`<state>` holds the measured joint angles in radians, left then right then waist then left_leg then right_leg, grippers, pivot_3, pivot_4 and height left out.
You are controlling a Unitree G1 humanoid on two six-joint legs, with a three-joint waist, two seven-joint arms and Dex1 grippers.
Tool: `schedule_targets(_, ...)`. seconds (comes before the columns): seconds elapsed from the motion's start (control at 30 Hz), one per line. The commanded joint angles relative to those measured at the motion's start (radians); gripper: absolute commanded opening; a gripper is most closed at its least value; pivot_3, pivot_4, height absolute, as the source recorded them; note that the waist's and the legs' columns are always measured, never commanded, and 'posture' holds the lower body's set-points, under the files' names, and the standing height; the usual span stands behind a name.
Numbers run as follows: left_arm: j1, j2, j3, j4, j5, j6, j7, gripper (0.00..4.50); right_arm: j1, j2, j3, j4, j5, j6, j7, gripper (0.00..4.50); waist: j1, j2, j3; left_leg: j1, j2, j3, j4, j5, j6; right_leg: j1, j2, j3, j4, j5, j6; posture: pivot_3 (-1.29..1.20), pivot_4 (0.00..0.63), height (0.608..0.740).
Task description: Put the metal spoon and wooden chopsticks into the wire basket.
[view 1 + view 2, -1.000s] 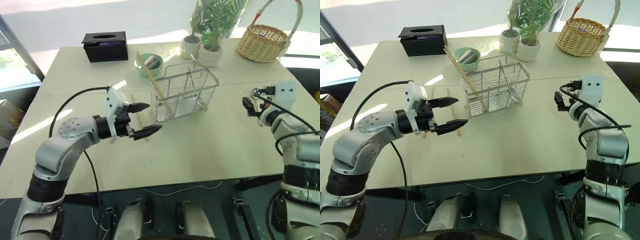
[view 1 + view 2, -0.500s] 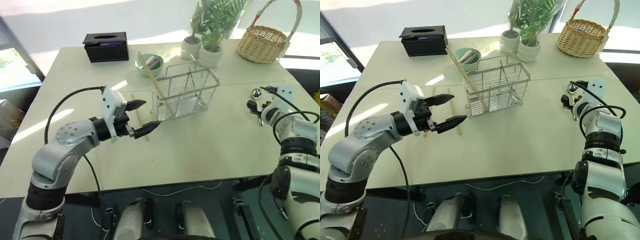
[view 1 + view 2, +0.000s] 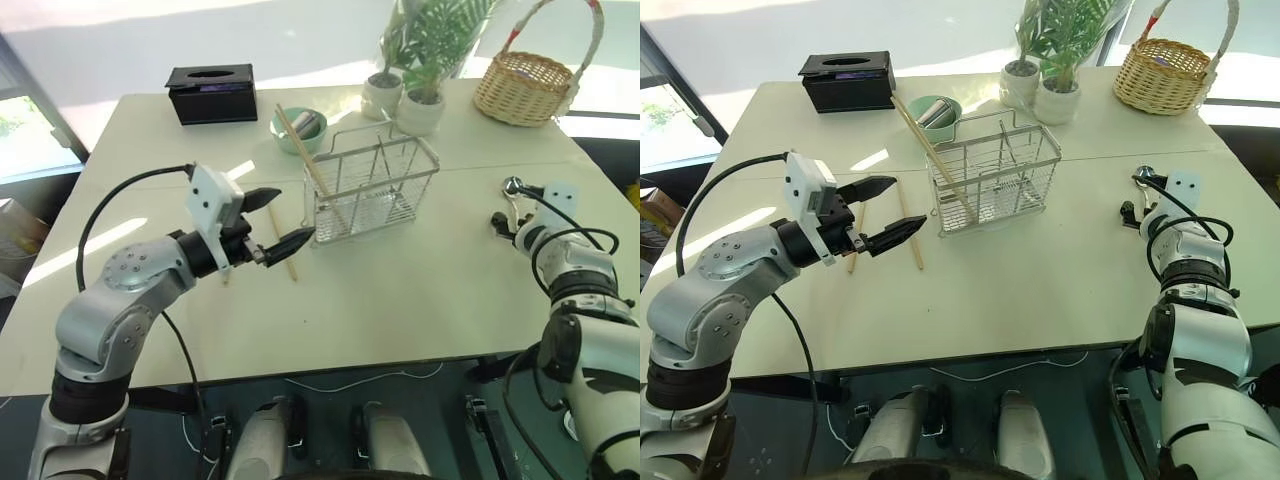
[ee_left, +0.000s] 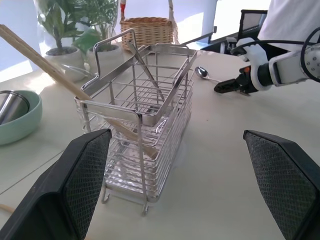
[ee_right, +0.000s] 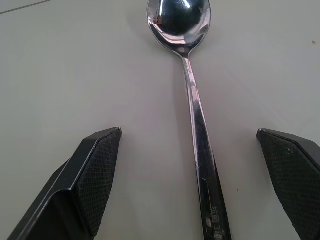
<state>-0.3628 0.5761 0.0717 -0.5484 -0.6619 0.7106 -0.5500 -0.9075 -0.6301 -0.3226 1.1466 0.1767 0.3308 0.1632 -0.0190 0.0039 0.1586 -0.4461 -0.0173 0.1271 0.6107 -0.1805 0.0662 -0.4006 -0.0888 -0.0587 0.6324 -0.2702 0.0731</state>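
Metal spoon [image 5: 192,95] flat on table, between wide-open right pincer [image 5: 192,185] fingers | left pincer [image 3: 272,220] wide open, empty

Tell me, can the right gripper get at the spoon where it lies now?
Probably yes. The spoon lies flat on bare table, its handle between the open fingers of the right gripper, with nothing in the way.

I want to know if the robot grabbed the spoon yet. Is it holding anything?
No. The right gripper is open around the metal spoon handle, not closed. The left gripper is open and empty.
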Motion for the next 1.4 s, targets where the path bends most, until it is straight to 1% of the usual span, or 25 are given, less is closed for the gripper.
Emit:
schedule_targets(0.03, -0.006, -0.004, 0.030, -0.039, -0.012, -0.011, 0.016, 4.47, -0.033, -0.017, -0.003, 0.010, -0.005, -0.023, -0.003, 4.50, 0.000, 0.000, 0.000, 0.000, 0.000, 0.000, 0.000, 0.000, 0.000, 0.000, 0.000, 0.000, 0.000, 0.000, 0.000, 0.00, 0.150, 0.740)
schedule_targets(0.2, -0.004, -0.004, 0.029, -0.037, -0.008, -0.019, 0.023, 4.47, -0.038, -0.014, 0.004, 0.017, -0.014, -0.023, -0.005, 4.50, 0.001, 0.000, 0.000, 0.000, 0.000, 0.000, 0.000, 0.000, 0.000, 0.000, 0.000, 0.000, 0.000, 0.000, 0.000, 0.00, 0.150, 0.740)
schedule_targets(0.27, -0.005, -0.005, 0.028, -0.038, -0.007, -0.020, 0.027, 4.50, -0.039, -0.013, 0.004, 0.017, -0.016, -0.025, -0.010, 3.96, 0.001, 0.000, 0.000, 0.000, 0.000, 0.000, 0.000, 0.000, 0.000, 0.000, 0.000, 0.000, 0.000, 0.000, 0.000, 0.00, 0.150, 0.740)
schedule_targets(0.33, -0.006, -0.006, 0.027, -0.040, -0.008, -0.021, 0.031, 4.50, -0.039, -0.013, 0.003, 0.017, -0.016, -0.028, -0.014, 3.15, 0.001, 0.000, 0.000, 0.000, 0.000, 0.000, 0.000, 0.000, 0.000, 0.000, 0.000, 0.000, 0.000, 0.000, 0.000, 0.00, 0.150, 0.740)
schedule_targets(0.47, -0.005, -0.005, 0.032, -0.045, -0.008, -0.024, 0.035, 4.50, -0.043, -0.010, 0.004, 0.020, -0.019, -0.031, -0.013, 1.08, 0.001, 0.000, 0.000, 0.000, 0.000, 0.000, 0.000, 0.000, 0.000, 0.000, 0.000, 0.000, 0.000, 0.000, 0.000, 0.00, 0.150, 0.740)
schedule_targets(0.5, -0.005, -0.005, 0.034, -0.046, -0.008, -0.023, 0.036, 4.50, -0.044, -0.010, 0.005, 0.021, -0.020, -0.030, -0.012, 0.63, 0.000, 0.000, 0.000, 0.000, 0.000, 0.000, 0.000, 0.000, 0.000, 0.000, 0.000, 0.000, 0.000, 0.000, 0.000, 0.00, 0.150, 0.740)
schedule_targets(0.53, -0.003, -0.006, 0.035, -0.049, -0.009, -0.023, 0.037, 4.50, -0.045, -0.009, 0.005, 0.022, -0.021, -0.028, -0.011, 0.07, -0.001, 0.000, 0.000, 0.000, 0.000, 0.000, 0.000, 0.000, 0.000, 0.000, 0.000, 0.000, 0.000, 0.000, 0.000, 0.00, 0.150, 0.740)
schedule_targets(0.8, 0.015, -0.003, 0.039, -0.057, -0.010, -0.024, 0.034, 4.50, -0.057, 0.011, 0.019, 0.021, -0.029, -0.032, 0.003, 0.07, -0.001, 0.000, 0.000, 0.001, 0.000, 0.000, 0.000, 0.000, 0.000, 0.001, 0.000, 0.000, 0.000, 0.000, 0.000, 0.00, 0.150, 0.740)
schedule_targets(0.97, 0.016, -0.003, 0.042, -0.053, -0.009, -0.024, 0.031, 4.50, -0.063, 0.046, 0.017, -0.030, -0.022, -0.104, 0.002, 0.07, -0.006, 0.000, 0.000, 0.001, 0.000, 0.000, 0.000, 0.000, 0.000, 0.001, 0.000, 0.000, 0.000, 0.000, 0.000, 0.00, 0.150, 0.740)
schedule_targets(1.13, 0.018, -0.012, 0.050, -0.050, -0.012, -0.026, 0.034, 4.50, -0.071, 0.104, 0.011, -0.209, -0.008, -0.306, 0.004, 0.07, -0.019, 0.003, 0.002, 0.000, 0.000, 0.000, -0.001, 0.000, 0.000, 0.000, 0.000, 0.000, 0.000, 0.000, 0.000, 0.00, 0.150, 0.740)
schedule_targets(1.23, 0.018, -0.018, 0.049, -0.043, -0.009, -0.031, 0.033, 4.50, -0.084, 0.134, 0.005, -0.316, 0.005, -0.400, -0.003, 0.07, -0.017, 0.003, 0.002, 0.000, 0.000, 0.001, -0.001, 0.000, 0.000, -0.001, 0.000, 0.000, 0.000, 0.001, 0.003, 0.00, 0.150, 0.740)
schedule_targets(1.4, 0.024, -0.012, 0.052, -0.045, -0.017, -0.027, 0.023, 4.50, -0.065, 0.210, 0.015, -0.553, 0.050, -0.435, -0.001, 0.07, -0.021, 0.003, 0.002, 0.000, 0.000, 0.001, -0.001, 0.000, 0.000, -0.001, 0.000, 0.000, 0.000, 0.001, 0.004, 0.00, 0.150, 0.740)
